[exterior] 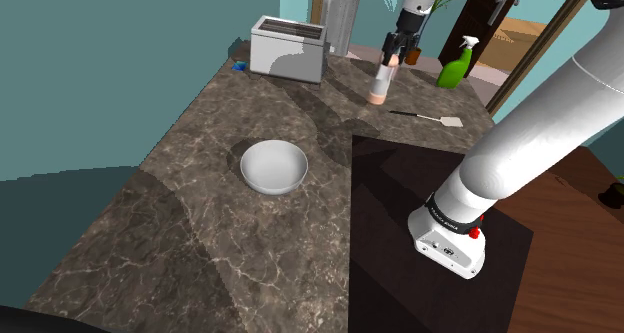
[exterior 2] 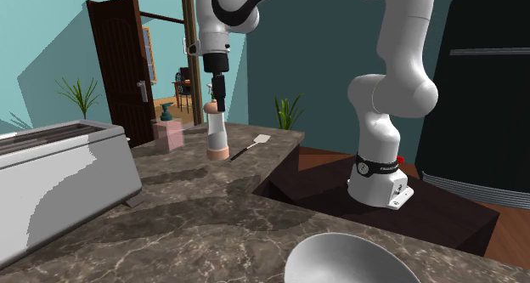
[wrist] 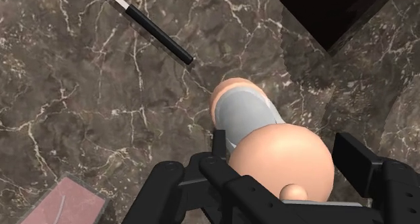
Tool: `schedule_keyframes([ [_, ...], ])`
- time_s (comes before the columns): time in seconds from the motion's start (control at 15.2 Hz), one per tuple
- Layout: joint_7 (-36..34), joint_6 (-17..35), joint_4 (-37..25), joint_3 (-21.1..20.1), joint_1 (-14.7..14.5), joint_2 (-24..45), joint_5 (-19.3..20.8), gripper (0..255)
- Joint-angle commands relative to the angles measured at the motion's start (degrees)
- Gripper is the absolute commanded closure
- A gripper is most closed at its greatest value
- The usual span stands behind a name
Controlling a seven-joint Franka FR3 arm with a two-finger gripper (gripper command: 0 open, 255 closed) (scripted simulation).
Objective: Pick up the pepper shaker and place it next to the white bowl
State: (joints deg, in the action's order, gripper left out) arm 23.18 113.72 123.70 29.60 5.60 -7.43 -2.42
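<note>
The pepper shaker (exterior: pixel 380 84) is tall, with a grey body and a peach cap and base. It stands upright on the far part of the marble counter (exterior: pixel 150 241). My gripper (exterior: pixel 393 53) comes down onto it from above. In the wrist view the black fingers (wrist: pixel 219 148) clasp the shaker's round peach cap (wrist: pixel 283 162) on both sides. The second exterior view shows the shaker (exterior 2: pixel 217 137) with its base on the counter under my gripper (exterior 2: pixel 217 101). The white bowl (exterior: pixel 273 167) sits empty mid-counter, well nearer the camera than the shaker, and is also seen in the second exterior view (exterior 2: pixel 348 260).
A toaster (exterior: pixel 288 49) stands at the back, towards the shoulder view's left of the shaker. A spatula (exterior: pixel 430 116) lies close to the shaker. A green spray bottle (exterior: pixel 455 66), a pink block (exterior 2: pixel 172 135) and a tall grey cylinder (exterior: pixel 341 21) stand nearby. The counter drops to my dark stand (exterior: pixel 400 241).
</note>
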Motion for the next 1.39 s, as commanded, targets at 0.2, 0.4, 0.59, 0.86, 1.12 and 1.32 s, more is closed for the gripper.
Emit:
schedule_keyframes([
  [0.2,-0.70,-3.73,-2.85,-0.26,-0.02,-1.01,0.54,255],
  [0.4,-1.10,-6.00,-4.65,-0.43,-0.05,-1.58,0.81,255],
  [0.59,-1.44,-8.28,-6.56,-0.58,-0.08,-2.02,1.01,255],
  [0.86,-1.82,-11.33,-9.27,-0.76,-0.14,-2.40,1.18,255],
  [1.12,-2.11,-14.38,-12.19,-0.90,-0.21,-2.57,1.24,255],
  [1.32,-2.28,-16.68,-14.52,-0.97,-0.27,-2.54,1.21,255],
])
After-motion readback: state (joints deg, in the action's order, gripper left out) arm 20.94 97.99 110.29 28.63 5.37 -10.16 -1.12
